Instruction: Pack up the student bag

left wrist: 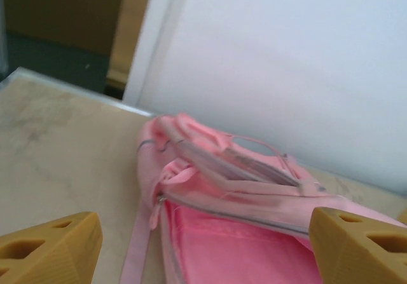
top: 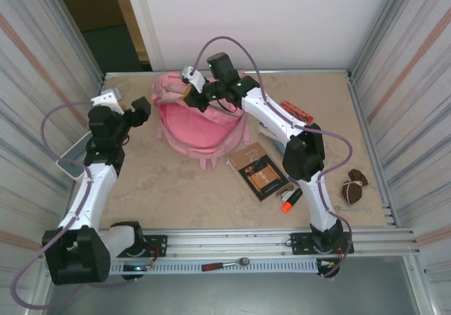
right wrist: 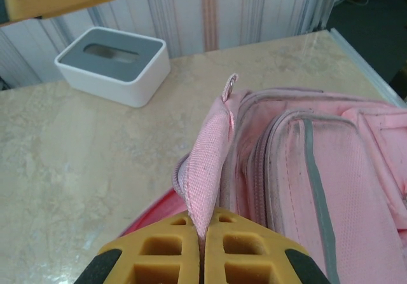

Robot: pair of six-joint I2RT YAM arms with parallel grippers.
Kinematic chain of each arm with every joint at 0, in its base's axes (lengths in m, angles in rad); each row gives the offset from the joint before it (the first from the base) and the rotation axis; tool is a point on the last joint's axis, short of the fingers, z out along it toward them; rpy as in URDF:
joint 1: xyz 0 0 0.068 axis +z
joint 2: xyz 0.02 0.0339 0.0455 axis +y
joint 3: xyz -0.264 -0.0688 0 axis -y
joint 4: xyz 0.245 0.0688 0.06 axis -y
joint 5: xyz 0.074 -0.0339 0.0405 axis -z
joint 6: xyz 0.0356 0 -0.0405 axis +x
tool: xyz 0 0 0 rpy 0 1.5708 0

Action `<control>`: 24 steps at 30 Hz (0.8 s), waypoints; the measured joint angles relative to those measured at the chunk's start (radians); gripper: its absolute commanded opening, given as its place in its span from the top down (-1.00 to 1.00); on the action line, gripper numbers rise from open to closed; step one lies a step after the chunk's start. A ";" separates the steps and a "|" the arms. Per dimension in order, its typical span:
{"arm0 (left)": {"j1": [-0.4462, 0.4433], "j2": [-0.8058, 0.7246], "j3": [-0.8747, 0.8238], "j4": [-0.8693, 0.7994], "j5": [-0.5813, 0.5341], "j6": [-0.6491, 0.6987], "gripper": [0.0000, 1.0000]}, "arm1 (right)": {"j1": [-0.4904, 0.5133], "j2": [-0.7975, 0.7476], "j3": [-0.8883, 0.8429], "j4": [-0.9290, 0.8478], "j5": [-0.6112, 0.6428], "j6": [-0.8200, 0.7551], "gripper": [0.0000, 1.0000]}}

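Note:
The student bag (top: 201, 125), a large pink backpack, lies at the back middle of the table with its main zip open and the pink lining showing (left wrist: 241, 239). My right gripper (top: 192, 98) reaches over the bag's top and is shut on the pink fabric rim of its open flap; the gripper (right wrist: 203, 239) pinches a fold of the fabric. To the left of the bag my left gripper (top: 143, 110) stands open and empty. Its yellow fingertips (left wrist: 48, 249) sit wide apart, and the bag's opening lies ahead between them, untouched.
A brown book (top: 257, 171), an orange-capped marker (top: 289, 201) and a red item (top: 296, 110) lie right of the bag. A dark brown bundle (top: 354, 186) lies further right. A grey-white box (right wrist: 114, 65) sits at the left edge (top: 72, 161). Walls close in on both sides.

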 measured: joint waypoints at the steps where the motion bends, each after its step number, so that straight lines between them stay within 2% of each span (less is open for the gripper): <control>1: -0.015 0.002 -0.006 0.023 0.016 0.040 -0.70 | 0.000 0.000 0.010 -0.024 0.000 -0.004 0.93; 8: -0.159 0.010 -0.105 0.191 0.122 0.509 -0.76 | -0.023 0.000 0.036 -0.163 -0.056 -0.079 0.91; 14: -0.169 0.074 -0.102 0.196 0.220 0.837 -0.76 | -0.040 0.000 0.036 -0.216 -0.092 -0.142 0.91; 19: -0.167 0.174 -0.034 0.151 0.266 0.969 -0.70 | -0.042 0.000 0.037 -0.224 -0.126 -0.159 0.91; 24: -0.167 0.281 0.061 0.142 0.293 1.016 -0.29 | -0.047 0.000 0.037 -0.229 -0.154 -0.158 0.89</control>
